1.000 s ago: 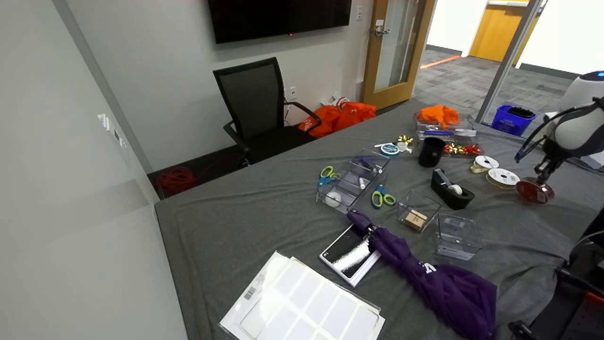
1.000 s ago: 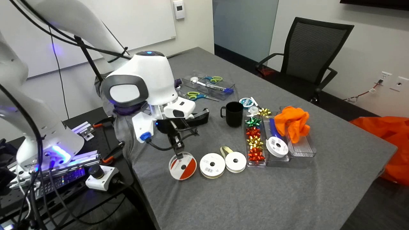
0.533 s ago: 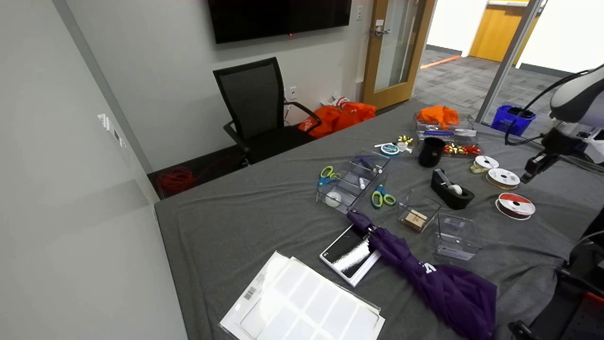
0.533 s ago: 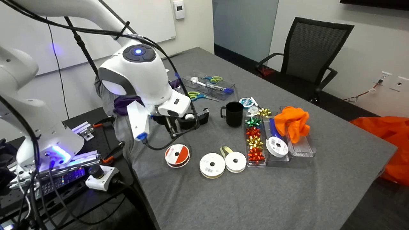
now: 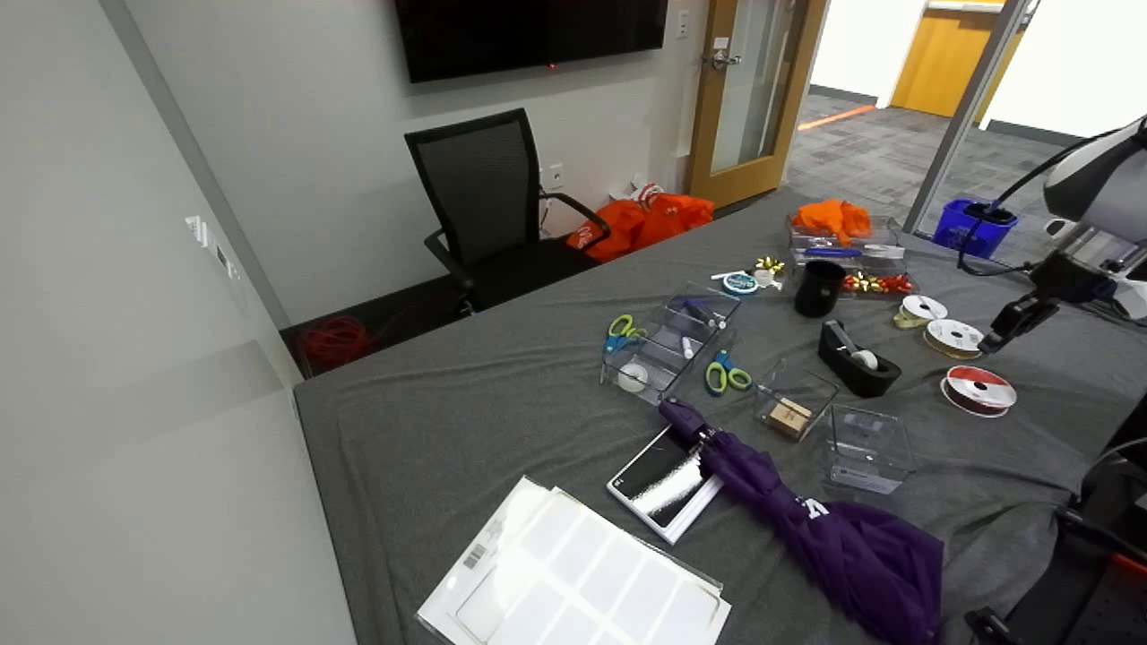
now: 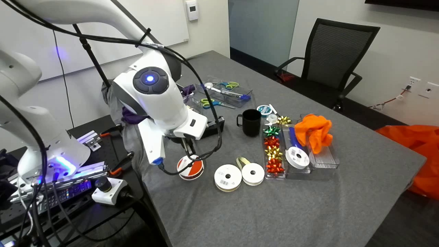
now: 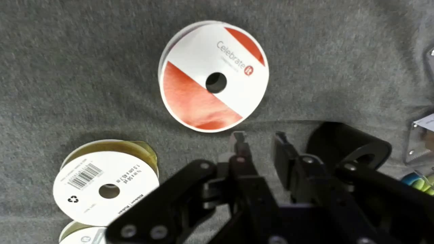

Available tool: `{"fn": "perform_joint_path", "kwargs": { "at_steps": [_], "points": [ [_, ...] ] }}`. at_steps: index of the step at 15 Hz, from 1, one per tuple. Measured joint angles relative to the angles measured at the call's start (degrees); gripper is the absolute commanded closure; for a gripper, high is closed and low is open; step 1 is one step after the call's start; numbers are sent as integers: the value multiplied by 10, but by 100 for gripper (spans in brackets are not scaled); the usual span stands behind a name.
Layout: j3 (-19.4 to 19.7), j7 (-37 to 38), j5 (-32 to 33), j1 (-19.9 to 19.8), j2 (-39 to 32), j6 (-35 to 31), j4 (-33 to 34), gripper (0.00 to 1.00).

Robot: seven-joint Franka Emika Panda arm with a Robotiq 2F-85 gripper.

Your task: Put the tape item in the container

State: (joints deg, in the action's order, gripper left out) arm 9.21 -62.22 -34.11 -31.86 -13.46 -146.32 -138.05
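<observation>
Just beyond the pincer [image 7: 260, 136] lies the tape roll [image 7: 217, 101].

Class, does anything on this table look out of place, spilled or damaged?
Nothing looks spilled or damaged. Untidy, though: a gold ribbon loop juts from a white spool instead of lying wound; the purple umbrella partly covers a flat box.

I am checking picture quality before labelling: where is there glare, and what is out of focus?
In an exterior view, glare on the flat box, white sheets partly washed out; in the wrist view, gripper blurred, the red-and-white roll sharper.
</observation>
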Motion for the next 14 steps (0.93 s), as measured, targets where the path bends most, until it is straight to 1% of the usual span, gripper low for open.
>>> {"fn": "perform_joint_path", "kwargs": {
  "at_steps": [4,6,8,10,14],
  "points": [
    [28,12,72,6,-29,0,22,16],
    [35,13,95,6,-44,0,35,2],
    [36,7,98,3,-60,0,50,0],
    [32,-3,95,-4,-81,0,63,0],
    [10,-22,87,-30,-133,1,91,0]
  ]
}}
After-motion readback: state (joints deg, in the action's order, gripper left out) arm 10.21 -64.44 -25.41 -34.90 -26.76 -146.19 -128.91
